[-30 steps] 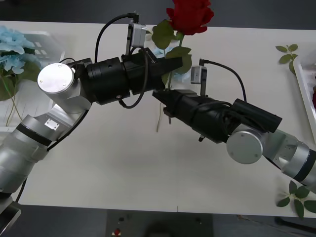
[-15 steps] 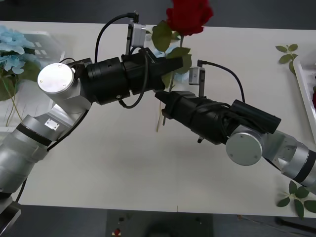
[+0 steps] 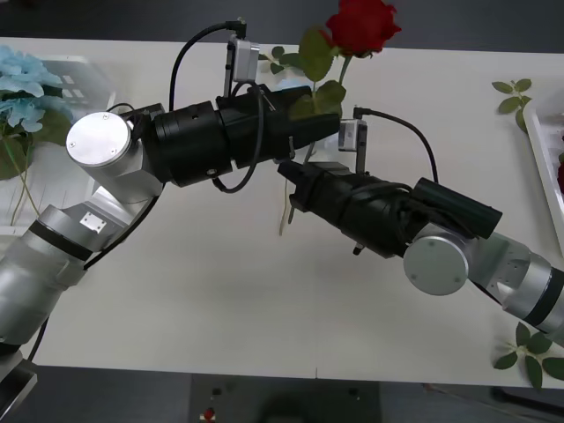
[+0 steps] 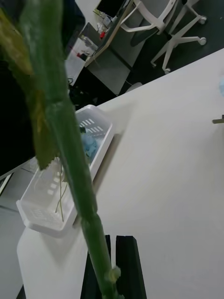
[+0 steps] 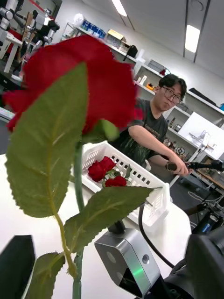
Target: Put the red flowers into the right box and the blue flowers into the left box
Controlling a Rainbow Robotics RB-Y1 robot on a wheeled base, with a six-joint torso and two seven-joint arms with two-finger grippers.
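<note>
Over the wide white bench, both black arms meet at one long-stemmed red rose. The left tool pinches its green stem upright; the right tool, just below, is pressed together on it.

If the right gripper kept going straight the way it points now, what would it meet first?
The right gripper points toward the left arm's wrist, just beyond the rose stem it sits at. It would probably meet that wrist first, though depth is unclear from above.
</note>
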